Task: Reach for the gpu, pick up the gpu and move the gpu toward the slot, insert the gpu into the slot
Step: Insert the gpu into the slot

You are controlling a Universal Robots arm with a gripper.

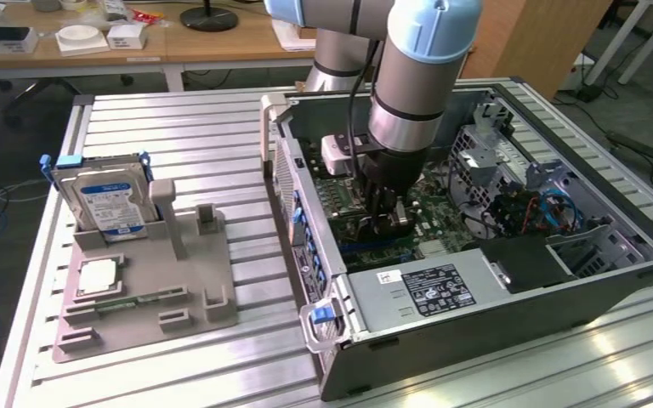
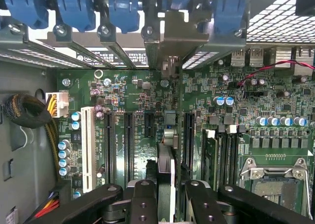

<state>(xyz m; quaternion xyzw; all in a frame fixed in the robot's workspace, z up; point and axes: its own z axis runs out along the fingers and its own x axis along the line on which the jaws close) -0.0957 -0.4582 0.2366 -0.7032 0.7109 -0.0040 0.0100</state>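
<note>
Gripping the gpu (image 2: pixel 166 170) edge-on between its fingers, the end effector (image 1: pixel 386 223) hung inside the open case (image 1: pixel 508 280), holding the card upright over the motherboard (image 2: pixel 123 93) slots so its bracket faced the rear wall.

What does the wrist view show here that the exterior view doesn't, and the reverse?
Wrist view alone: the white slot among black ones, the CPU socket, and the gpu seen edge-on, upright between the tool's fingers, its bracket at the case's rear openings.

Exterior view alone: the arm, the whole open case, and the grey tray beside it with a hard drive standing in it.

Both: the row of blue clips, and the tool low over the motherboard.
</note>
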